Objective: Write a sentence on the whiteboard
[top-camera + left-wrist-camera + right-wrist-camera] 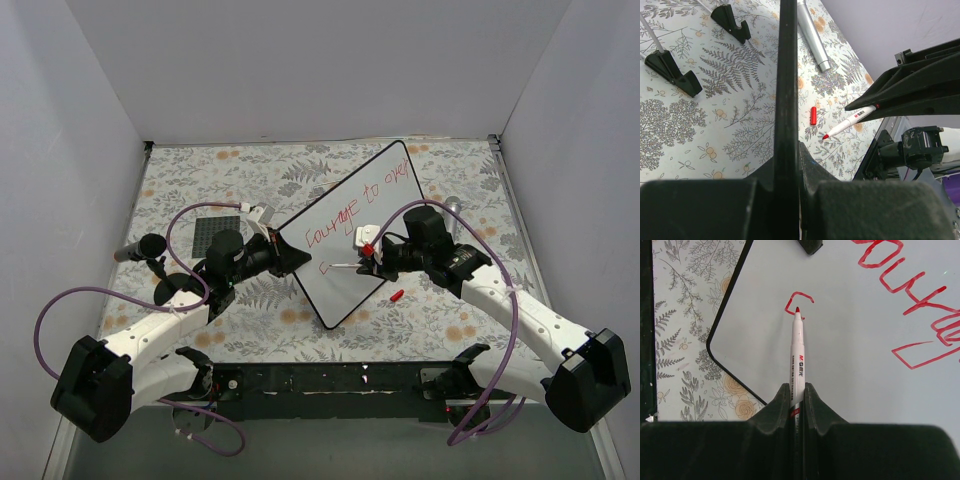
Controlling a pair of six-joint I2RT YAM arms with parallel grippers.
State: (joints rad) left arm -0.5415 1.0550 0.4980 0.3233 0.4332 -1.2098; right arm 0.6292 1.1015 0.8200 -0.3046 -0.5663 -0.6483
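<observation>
The whiteboard (345, 275) is held up at a slant, turned like a diamond, above the middle of the flowered cloth. The sentence (356, 207) runs in red along its upper part, reading roughly "courage to over". A small red stroke (799, 301) starts a second line. My left gripper (291, 258) is shut on the board's left corner; in the left wrist view its black rim (786, 90) runs edge-on between the jaws of the left gripper (788, 155). My right gripper (798, 387) is shut on a white marker (798, 352). The marker's red tip is at the small stroke. I cannot tell whether it touches.
A red marker cap (397, 296) lies on the cloth just right of the board's lower edge. A silver cylinder (453, 208) lies to the right, a black mesh pad (217, 231) and a dark cylinder (140, 248) to the left. White walls surround the table.
</observation>
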